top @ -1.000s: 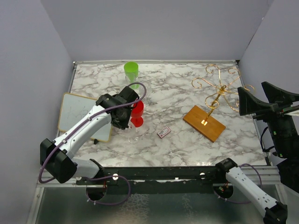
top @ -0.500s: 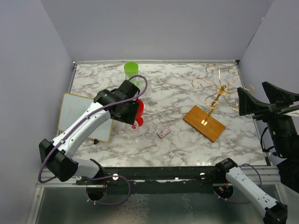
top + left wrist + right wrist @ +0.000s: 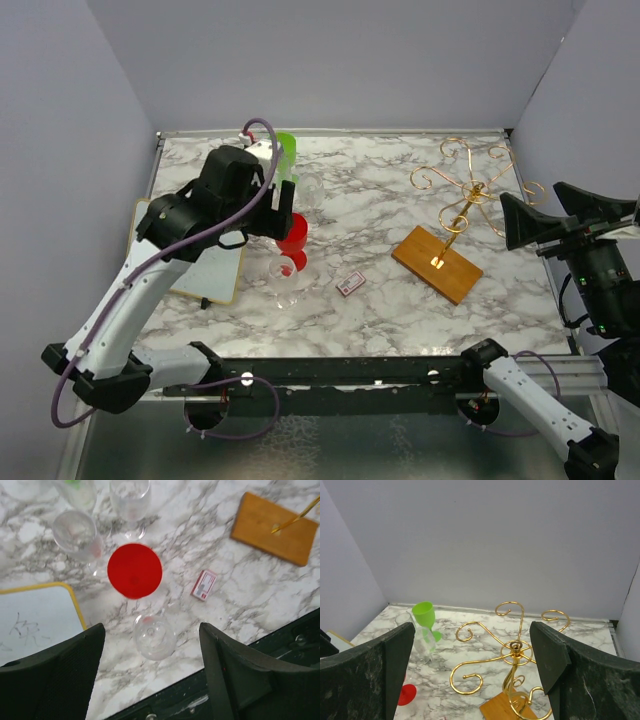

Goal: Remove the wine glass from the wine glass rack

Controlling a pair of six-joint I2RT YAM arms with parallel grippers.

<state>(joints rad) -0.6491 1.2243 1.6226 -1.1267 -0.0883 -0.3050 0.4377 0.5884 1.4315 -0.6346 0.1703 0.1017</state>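
Wine glass (image 3: 154, 636), clear, stands on the marble table (image 3: 400, 310) near the front edge, left of centre, well apart from the wine glass rack (image 3: 465, 192). Left gripper (image 3: 152, 627) hangs above it, fingers spread wide, not touching it. Small red-white packet (image 3: 203, 585) lies just right of it, whiteboard (image 3: 170, 235) to the left. Red glass (image 3: 134, 570) just behind, then at least three more clear glasses (image 3: 75, 530). Rack stands right of centre on its wooden base (image 3: 437, 263). Right gripper (image 3: 472, 630) is raised near the rack, spread. Green glass (image 3: 282, 150) stands farthest back.
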